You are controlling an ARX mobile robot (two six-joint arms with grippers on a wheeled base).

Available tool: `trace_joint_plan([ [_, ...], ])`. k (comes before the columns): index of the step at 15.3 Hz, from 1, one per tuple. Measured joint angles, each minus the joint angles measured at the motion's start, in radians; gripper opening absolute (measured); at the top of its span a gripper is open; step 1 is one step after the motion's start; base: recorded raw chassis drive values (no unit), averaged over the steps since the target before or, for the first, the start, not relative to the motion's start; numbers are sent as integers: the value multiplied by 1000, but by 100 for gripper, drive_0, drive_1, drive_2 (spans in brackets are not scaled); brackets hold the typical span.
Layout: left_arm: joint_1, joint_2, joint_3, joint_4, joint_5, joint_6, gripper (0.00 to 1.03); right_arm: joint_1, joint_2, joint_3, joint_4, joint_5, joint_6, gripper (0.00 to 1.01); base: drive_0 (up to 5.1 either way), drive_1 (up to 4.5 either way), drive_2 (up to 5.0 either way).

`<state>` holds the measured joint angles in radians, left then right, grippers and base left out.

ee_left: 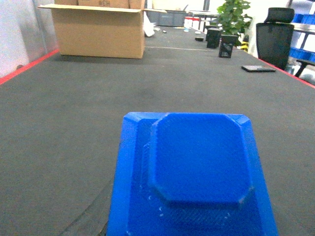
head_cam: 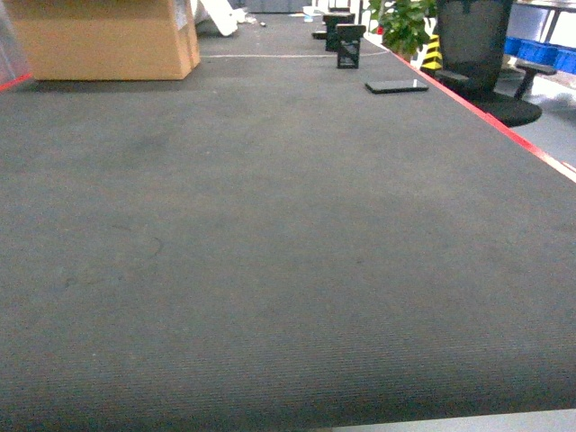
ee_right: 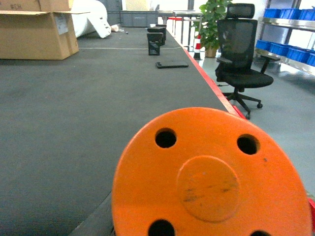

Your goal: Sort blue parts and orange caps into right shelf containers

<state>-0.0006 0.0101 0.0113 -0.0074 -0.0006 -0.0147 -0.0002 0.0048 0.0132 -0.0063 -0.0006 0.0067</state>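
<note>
Close under my left wrist camera sat a blue part, a bright-blue piece with a raised eight-sided block on a flat base, filling the lower middle of that view. It was right at my left tool, and the tool was clamped on the part.

Under my right wrist camera an orange cap filled the lower right of the view: a round orange disc with a raised centre boss and small holes around it. It too was right up against the camera. My right tool was clamped on the cap.

Neither piece and neither tool appeared in the head view, which showed mostly the dark grey worktop stretching ahead.

Beyond both pieces the worktop ran far forward, edged in red on the right. Well ahead and to the left of my tools stood an open cardboard box. Farther ahead lay a flat black phone-like slab and small black stands. Off the worktop to the right stood a black office chair, with a green plant behind it and blue bins on a shelf farther right.
</note>
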Motion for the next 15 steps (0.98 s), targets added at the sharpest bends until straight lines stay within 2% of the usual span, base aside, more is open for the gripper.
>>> trace_joint_plan([
  [15,0,0,0,0,0,0,42,0,0,0,0,0,0,44,-161,-161,-161],
])
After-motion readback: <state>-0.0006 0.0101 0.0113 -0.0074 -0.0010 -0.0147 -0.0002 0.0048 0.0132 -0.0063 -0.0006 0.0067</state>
